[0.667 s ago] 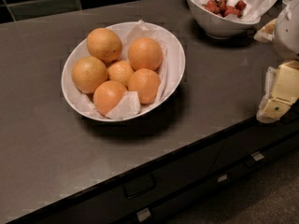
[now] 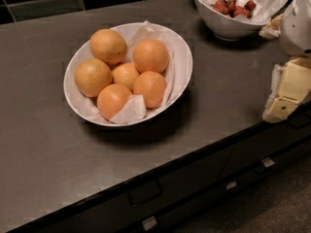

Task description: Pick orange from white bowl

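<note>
The white bowl [image 2: 181, 57] is wide, oval and lined with crumpled white paper; it sits on the dark countertop left of centre. It holds several oranges. The deepest reddish-orange ones are at the bowl's right side [image 2: 151, 56] and just in front of that [image 2: 150, 88]. Paler yellow-orange fruits lie at the back left [image 2: 108, 46] and left [image 2: 92, 76], with a small pale one in the middle [image 2: 125, 75]. My gripper [image 2: 283, 100], cream-coloured, hangs at the right edge of the view over the counter's front edge, well to the right of the bowl and holding nothing.
A smaller, deeper white bowl [image 2: 221, 25] with red berries stands at the back right. The counter's front edge runs diagonally below the bowls, with dark drawers [image 2: 146, 193] under it. A dark tiled wall is at the back.
</note>
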